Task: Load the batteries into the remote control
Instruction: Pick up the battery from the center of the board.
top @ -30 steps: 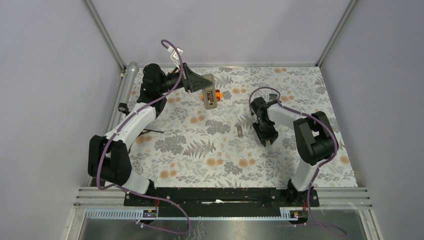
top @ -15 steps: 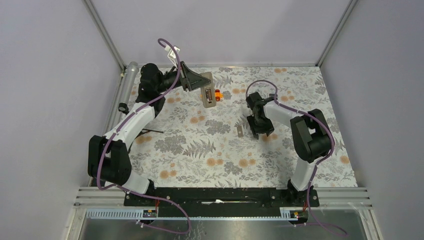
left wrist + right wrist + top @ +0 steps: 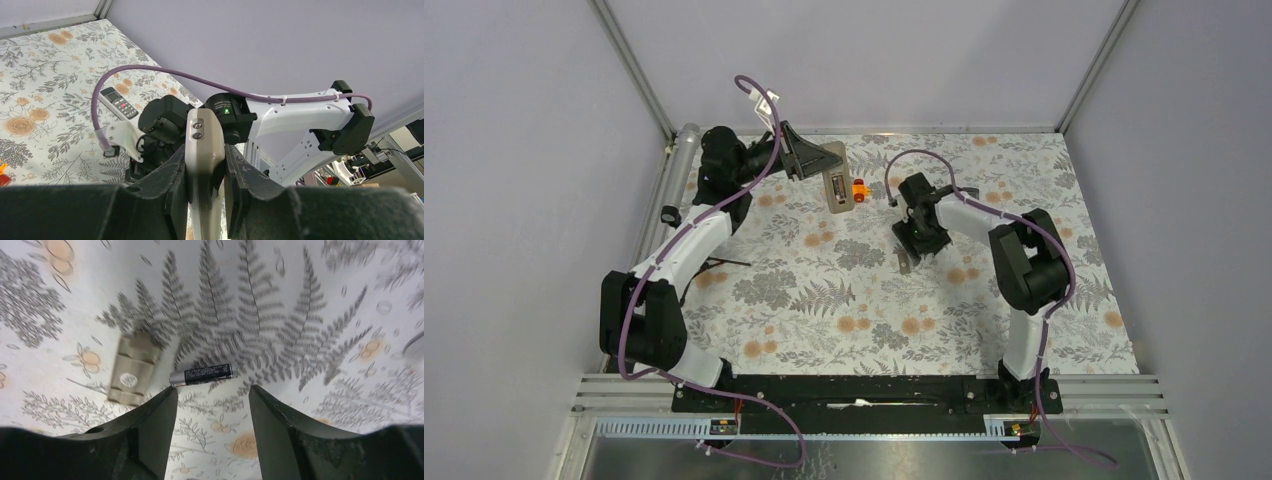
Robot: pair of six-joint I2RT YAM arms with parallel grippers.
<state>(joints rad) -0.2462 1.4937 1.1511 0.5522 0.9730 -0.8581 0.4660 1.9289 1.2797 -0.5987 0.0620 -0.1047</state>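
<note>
Battery (image 3: 201, 375) flat, axis crosswise; bright end seemingly toward tan piece (image 3: 134, 369).

The remote control (image 3: 204, 135) is up off the table at its far left-centre, clamped between the fingers of the left gripper (image 3: 205, 175). Its grey-brown back faces the overhead camera and one rounded end points away from the wrist (two small dark dots show on that end). One battery (image 3: 201, 375), a tiny cylinder with a dark printed wrapper and a bare metal end, lies flat on the floral cloth just beside a tan cover plate (image 3: 132, 369).
</note>
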